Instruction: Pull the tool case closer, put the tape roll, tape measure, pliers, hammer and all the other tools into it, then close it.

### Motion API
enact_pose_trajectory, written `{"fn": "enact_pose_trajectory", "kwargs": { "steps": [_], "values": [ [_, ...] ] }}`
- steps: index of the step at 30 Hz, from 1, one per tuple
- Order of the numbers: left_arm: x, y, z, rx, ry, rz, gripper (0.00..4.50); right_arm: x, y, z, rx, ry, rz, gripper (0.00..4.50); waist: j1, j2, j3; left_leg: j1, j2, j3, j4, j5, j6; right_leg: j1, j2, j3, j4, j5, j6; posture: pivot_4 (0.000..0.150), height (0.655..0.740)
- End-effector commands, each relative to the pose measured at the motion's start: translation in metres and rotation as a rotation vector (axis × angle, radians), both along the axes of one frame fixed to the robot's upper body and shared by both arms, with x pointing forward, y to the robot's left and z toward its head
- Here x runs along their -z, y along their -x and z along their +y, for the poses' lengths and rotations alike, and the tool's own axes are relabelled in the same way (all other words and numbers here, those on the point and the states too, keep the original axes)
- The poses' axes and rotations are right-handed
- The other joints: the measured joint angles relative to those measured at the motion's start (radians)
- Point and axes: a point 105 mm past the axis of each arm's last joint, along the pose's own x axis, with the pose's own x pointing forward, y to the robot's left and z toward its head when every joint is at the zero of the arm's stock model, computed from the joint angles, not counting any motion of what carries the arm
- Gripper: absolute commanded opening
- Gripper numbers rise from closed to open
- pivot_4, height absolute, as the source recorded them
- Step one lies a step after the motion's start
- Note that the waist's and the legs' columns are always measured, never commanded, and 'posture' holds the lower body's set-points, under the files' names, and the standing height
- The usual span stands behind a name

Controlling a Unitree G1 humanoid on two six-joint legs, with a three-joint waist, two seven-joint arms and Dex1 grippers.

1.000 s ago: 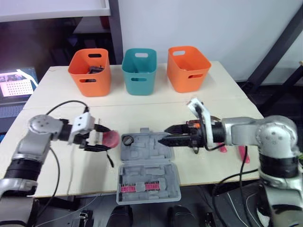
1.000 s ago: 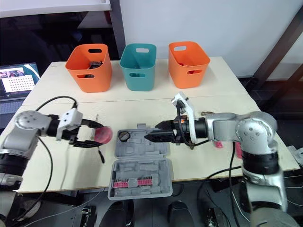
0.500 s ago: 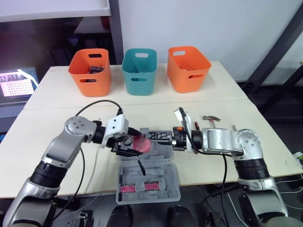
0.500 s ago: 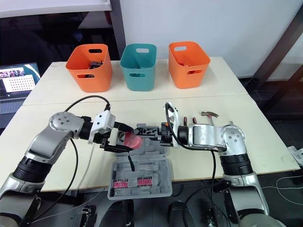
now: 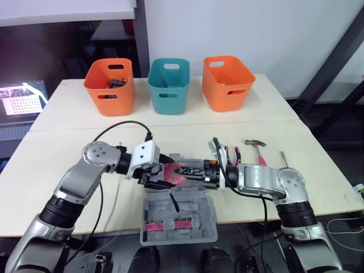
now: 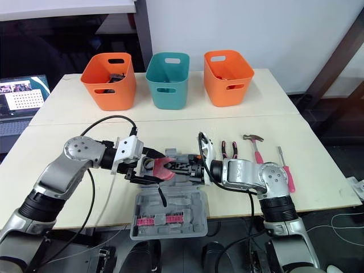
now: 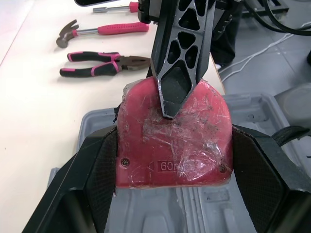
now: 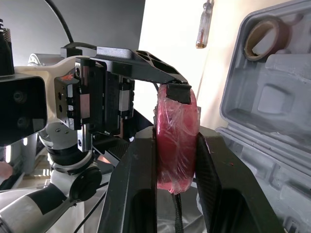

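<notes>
Arms converged above tool case (image 5: 190, 219); left gripper (image 7: 174, 165), right gripper (image 8: 176, 145) both clamped on tape measure (image 5: 174, 173). We judge: free one grip first, then lower into case recess.

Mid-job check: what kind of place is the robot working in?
Probably a robotics lab or test cell rather than a real workshop: a plain pale table against a white wall, a row of three plastic bins along its back edge, and a screen beside it showing a dotted grid pattern.
</notes>
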Motion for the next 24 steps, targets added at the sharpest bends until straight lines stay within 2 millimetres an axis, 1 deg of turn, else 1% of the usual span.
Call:
{"fn": "enact_pose_trajectory", "kwargs": {
  "steps": [1, 5, 9, 13, 15, 17, 19, 21, 24],
  "values": [
    [-0.007, 0.003, 0.004, -0.007, 0.028, 0.018, 4.50, -0.024, 0.008, -0.010, -0.043, -0.079, -0.088, 0.55, 0.000, 0.000, 0.000, 0.000, 0.000, 0.000, 0.000, 0.000, 0.000, 0.000, 0.000, 0.000, 0.000, 0.000, 0.000, 0.150, 0.7400],
    [-0.018, 0.003, 0.016, -0.047, 0.075, 0.031, 4.50, -0.023, 0.012, -0.041, -0.016, -0.038, -0.103, 0.55, 0.004, 0.000, 0.000, 0.000, 0.000, 0.000, 0.000, 0.000, 0.000, 0.001, 0.000, 0.000, -0.002, 0.000, 0.000, 0.150, 0.7400],
    [-0.022, 0.012, 0.038, -0.082, 0.080, 0.071, 4.50, -0.013, 0.019, -0.073, 0.010, 0.083, -0.072, 0.55, 0.000, 0.000, 0.000, 0.000, 0.000, 0.000, 0.000, 0.000, 0.000, 0.001, 0.000, 0.000, -0.003, 0.000, -0.001, 0.150, 0.7400],
    [-0.015, 0.033, 0.059, -0.143, 0.071, 0.189, 4.50, 0.011, 0.024, -0.103, 0.065, 0.233, 0.005, 0.55, -0.003, 0.000, 0.000, 0.000, 0.000, 0.000, -0.001, 0.000, 0.000, 0.001, 0.000, 0.000, -0.004, -0.002, -0.003, 0.150, 0.7400],
    [-0.008, 0.041, 0.064, -0.170, 0.058, 0.225, 4.50, 0.025, 0.022, -0.113, 0.096, 0.294, 0.023, 0.55, 0.000, 0.000, 0.000, 0.001, 0.000, 0.000, -0.001, 0.000, 0.000, 0.001, 0.000, 0.001, -0.004, -0.002, -0.004, 0.150, 0.7400],
    [-0.004, 0.046, 0.066, -0.192, 0.059, 0.239, 4.50, 0.036, 0.019, -0.117, 0.113, 0.322, 0.033, 0.55, 0.002, 0.000, 0.000, 0.000, 0.000, 0.000, 0.000, 0.000, 0.000, 0.001, 0.000, 0.001, -0.004, -0.002, -0.004, 0.150, 0.7400],
    [-0.002, 0.050, 0.063, -0.203, 0.070, 0.239, 4.50, 0.049, 0.014, -0.121, 0.134, 0.344, 0.051, 0.55, 0.007, 0.000, 0.000, 0.000, 0.000, 0.000, 0.001, 0.000, 0.000, 0.001, 0.000, 0.002, -0.005, -0.002, -0.004, 0.150, 0.7400],
    [-0.002, 0.058, 0.056, -0.195, 0.090, 0.244, 4.50, 0.062, 0.012, -0.122, 0.137, 0.370, 0.063, 0.55, 0.009, 0.000, 0.000, 0.000, 0.000, 0.001, 0.001, 0.000, 0.000, 0.002, 0.000, 0.002, -0.006, -0.002, -0.004, 0.150, 0.7400],
    [-0.001, 0.067, 0.053, -0.195, 0.095, 0.249, 4.50, 0.073, 0.006, -0.126, 0.150, 0.397, 0.053, 0.55, 0.016, 0.000, 0.000, 0.000, 0.000, 0.002, 0.001, 0.000, 0.000, 0.001, 0.000, 0.003, -0.007, -0.002, -0.004, 0.150, 0.7400]
  ]
}}
